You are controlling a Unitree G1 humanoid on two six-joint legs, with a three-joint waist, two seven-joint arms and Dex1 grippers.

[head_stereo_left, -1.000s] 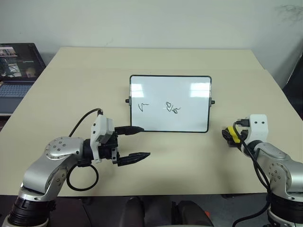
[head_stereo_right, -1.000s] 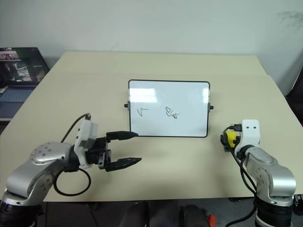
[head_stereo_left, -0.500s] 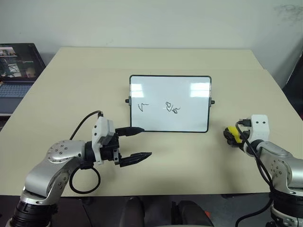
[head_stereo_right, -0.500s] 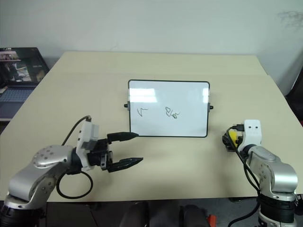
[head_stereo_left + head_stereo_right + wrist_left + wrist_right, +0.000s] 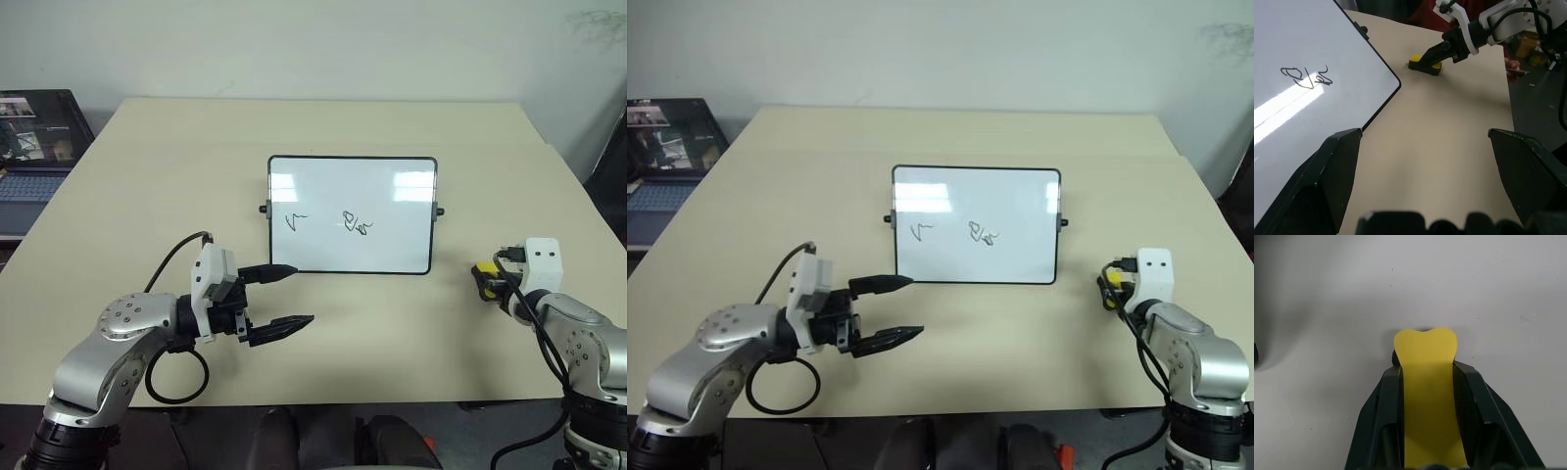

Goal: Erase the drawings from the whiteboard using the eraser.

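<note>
right end effector (image 5: pixel 1427 382) pinching eraser (image 5: pixel 1426 382) flat on tabletop (image 5: pixel 392 323); left end effector (image 5: pixel 284 297) spread. risk: eraser slips on lift, or board (image 5: pixel 353 215) shifts under wiping, leaving drawings (image 5: pixel 358 224).

A beige table (image 5: pixel 323 127) stands against a plain pale wall (image 5: pixel 294 44). An open laptop (image 5: pixel 34 137) sits beside its left edge.

Your silver left arm bends inward, its black two-fingered left gripper (image 5: pixel 284 296) spread wide, pointing right, holding nothing. Your silver right arm reaches forward; its black right gripper (image 5: pixel 1426 374) is clamped around the small yellow block eraser (image 5: pixel 1427 396).
</note>
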